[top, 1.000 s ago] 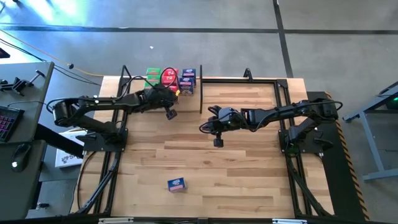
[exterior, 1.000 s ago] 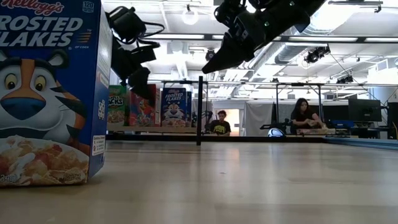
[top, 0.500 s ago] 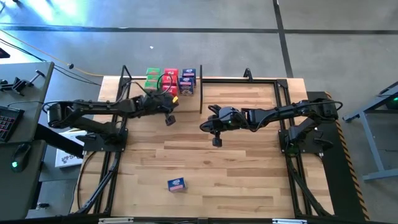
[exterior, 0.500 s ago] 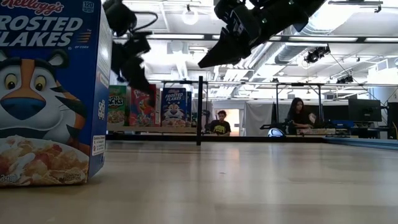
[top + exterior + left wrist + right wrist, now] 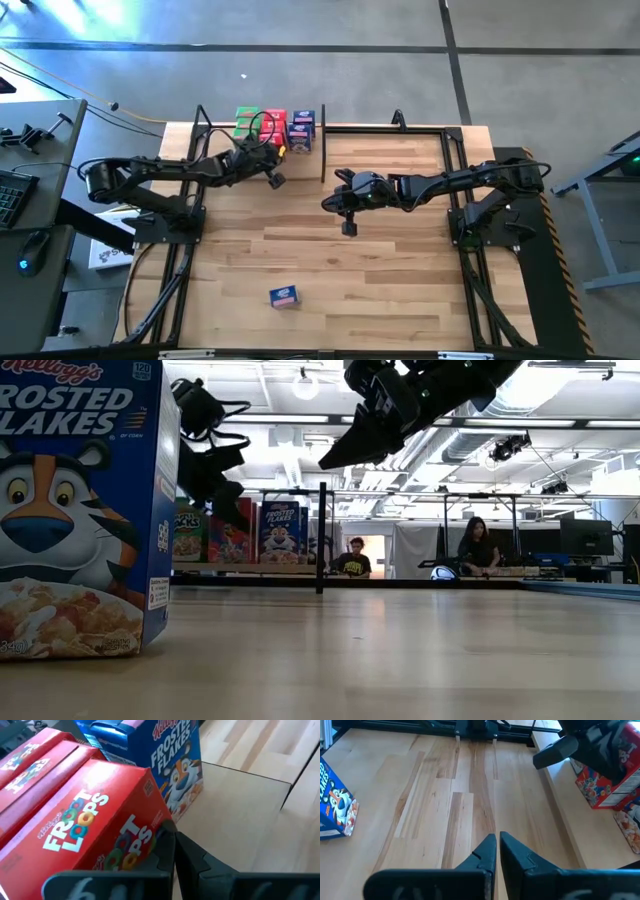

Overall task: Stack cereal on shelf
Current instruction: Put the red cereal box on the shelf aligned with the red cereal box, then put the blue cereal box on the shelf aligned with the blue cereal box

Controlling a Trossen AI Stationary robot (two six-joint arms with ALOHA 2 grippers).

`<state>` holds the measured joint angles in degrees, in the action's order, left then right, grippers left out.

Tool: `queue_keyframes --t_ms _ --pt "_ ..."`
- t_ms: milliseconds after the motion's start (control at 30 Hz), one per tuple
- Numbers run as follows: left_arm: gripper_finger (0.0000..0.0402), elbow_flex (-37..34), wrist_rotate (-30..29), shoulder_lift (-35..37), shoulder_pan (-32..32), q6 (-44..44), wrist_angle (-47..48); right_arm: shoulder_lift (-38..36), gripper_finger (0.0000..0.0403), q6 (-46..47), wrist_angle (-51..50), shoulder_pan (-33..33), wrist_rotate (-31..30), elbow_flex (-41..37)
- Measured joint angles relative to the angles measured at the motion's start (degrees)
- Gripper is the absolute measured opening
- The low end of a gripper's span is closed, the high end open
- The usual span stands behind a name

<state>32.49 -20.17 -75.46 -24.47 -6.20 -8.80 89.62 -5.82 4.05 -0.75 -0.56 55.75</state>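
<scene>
— Readable print? "Frosted Flakes" with a tiger on the lone blue cereal box point(image 5: 85, 510), standing near the front edge of the worktop point(image 5: 400, 280), well apart from both arms. "Froot Loops" on the red box point(image 5: 95, 830) just ahead of the left gripper point(image 5: 172, 855). Same "Frosted Flakes" lettering on the blue box point(image 5: 172, 760) beside it.

— Location of the rest? Lined up on the shelf point(image 5: 300, 152) at the far left corner: green boxes point(image 5: 246, 122), red boxes point(image 5: 274, 124), blue boxes point(image 5: 304, 126), packed side by side. Black upright divider point(image 5: 322, 150) just right of them.

— Grippers? Left gripper raised beside the red stack, fingers pressed together, empty. Right gripper point(image 5: 497, 847) likewise clenched on nothing, hanging over bare planks mid-worktop, right of the divider.

— Room to move? Wide open wood between the shelf and the lone box; shelf section right of the divider bare. Two people point(image 5: 352, 557) seated far behind the worktop.
</scene>
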Motion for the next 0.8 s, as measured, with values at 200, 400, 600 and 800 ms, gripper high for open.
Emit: queue_keyframes --t_ms 200,400,600,800 --pt "0.0000 0.00 0.53 1.61 1.27 -0.34 0.58 0.00 0.0011 -0.03 0.00 0.00 -0.02 0.00" --pt "0.0000 0.04 3.74 6.18 6.40 3.13 5.70 0.00 0.0011 -0.13 0.12 0.00 -0.01 0.00" --pt "0.0000 -4.86 7.84 12.00 17.77 13.31 2.37 0.08 0.0015 2.78 4.18 1.49 2.34 0.02" --pt "0.0000 -15.43 1.22 13.79 29.81 19.20 -15.26 2.42 0.0065 7.58 7.38 7.59 2.53 0.11"
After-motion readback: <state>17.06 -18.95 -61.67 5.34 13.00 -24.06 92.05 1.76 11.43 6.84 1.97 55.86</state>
